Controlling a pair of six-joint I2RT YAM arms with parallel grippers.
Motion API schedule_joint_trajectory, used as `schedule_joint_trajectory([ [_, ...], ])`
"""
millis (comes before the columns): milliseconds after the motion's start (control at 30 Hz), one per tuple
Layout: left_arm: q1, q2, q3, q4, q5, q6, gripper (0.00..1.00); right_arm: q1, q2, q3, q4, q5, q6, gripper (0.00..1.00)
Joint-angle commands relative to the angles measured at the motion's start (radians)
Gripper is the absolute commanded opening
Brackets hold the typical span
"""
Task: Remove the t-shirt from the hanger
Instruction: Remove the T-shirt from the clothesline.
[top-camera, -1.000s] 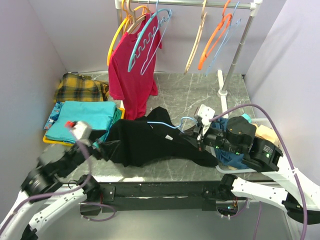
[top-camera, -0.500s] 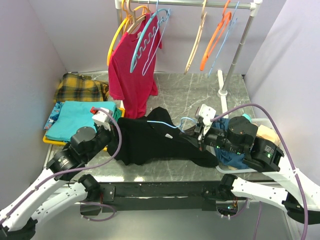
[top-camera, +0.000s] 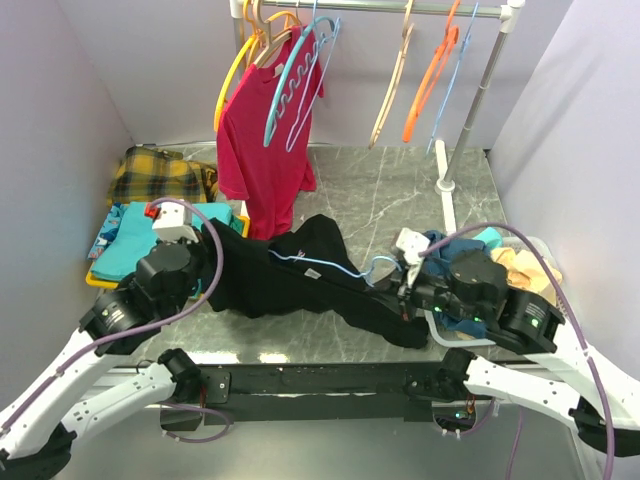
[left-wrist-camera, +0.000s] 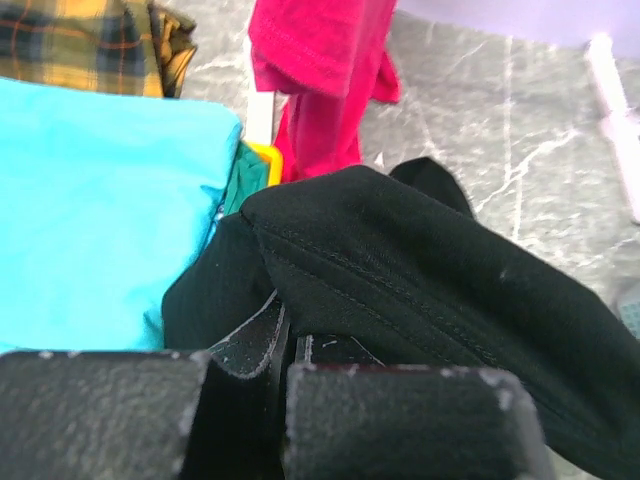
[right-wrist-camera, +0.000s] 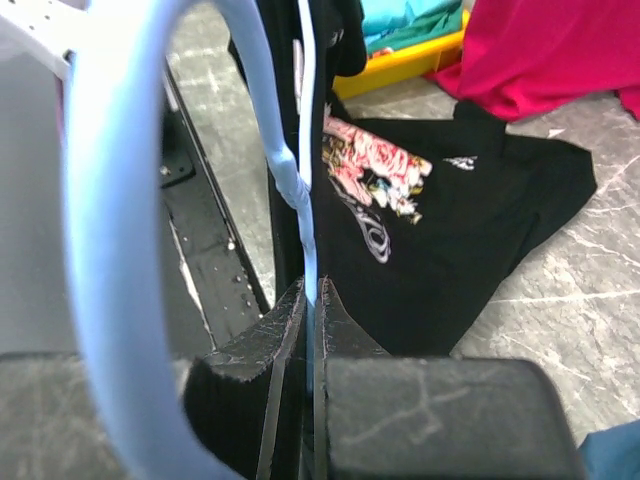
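Both of my end effectors are gripping right now. My left end effector (left-wrist-camera: 285, 340) is pinching the left end of the black t-shirt (left-wrist-camera: 420, 270), just beside the folded turquoise cloth (left-wrist-camera: 90, 200). Its fingers are pressing together with dark fabric bunched around them. My right end effector (right-wrist-camera: 310, 310) is clamping the thin bar of the light blue hanger (right-wrist-camera: 303, 150) close under its hook, with its fingers squeezing the wire between them.

From above, the t-shirt is hanging stretched above the grey worktop (top-camera: 400, 190) between my two arms. The hanger's pale bar is running across its upper part toward the right arm. In the right wrist view that bar is disappearing into black cloth at the top, so I am judging that the hanger is not yet out of the garment. I cannot tell how much of it is sitting inside the shirt.

By my reckoning I am sitting around the middle of the job. The shirt is held up over the worktop and each arm is holding its own piece. The separating is what is remaining: drawing fabric one way and wire the other until the hanger is sliding free of the shirt.
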Motion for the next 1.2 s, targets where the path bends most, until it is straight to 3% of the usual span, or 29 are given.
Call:
schedule_joint_trajectory([
  [0, 0.011, 0.03, 0.045, -0.048, -0.206, -0.019, 0.01, -0.003, -0.11, 0.021, -0.082, 0.016, 0.045, 0.0],
  [433, 0.013, 0.046, -0.016, -0.039, -0.18, -0.039, 0.01, -0.005, -0.279, 0.088, -0.116, 0.062, 0.052, 0.0],
  [633, 0.014, -0.021, -0.09, 0.029, -0.008, 0.001, 0.02, -0.005, -0.229, 0.114, -0.108, 0.019, 0.058, 0.0],
  [667, 0.013, -0.031, -0.095, 0.035, 0.012, 0.018, 0.19, -0.003, -0.206, 0.12, -0.131, 0.022, 0.058, 0.0],
  [733, 0.014, -0.049, -0.087, 0.033, 0.032, 0.03, 0.43, -0.005, -0.129, 0.126, -0.146, 0.039, 0.054, 0.0],
  [800, 0.014, -0.055, -0.058, 0.008, 0.035, 0.056, 0.5, -0.003, -0.075, 0.123, -0.154, 0.044, 0.046, 0.0],
  [833, 0.013, -0.06, -0.043, -0.005, 0.032, 0.064, 0.58, -0.003, -0.019, 0.123, -0.153, 0.053, 0.043, 0.0],
  [933, 0.013, -0.074, 0.014, -0.055, 0.009, 0.081, 0.67, -0.005, 0.09, 0.116, -0.124, 0.045, 0.022, 0.0],
  [1000, 0.014, -0.091, 0.039, -0.059, 0.073, 0.106, 0.69, -0.003, 0.141, 0.111, -0.099, 0.035, 0.022, 0.0],
  [1167, 0.013, -0.175, 0.02, 0.029, 0.371, 0.242, 0.73, -0.003, 0.29, 0.125, -0.025, -0.047, -0.029, 0.0],
])
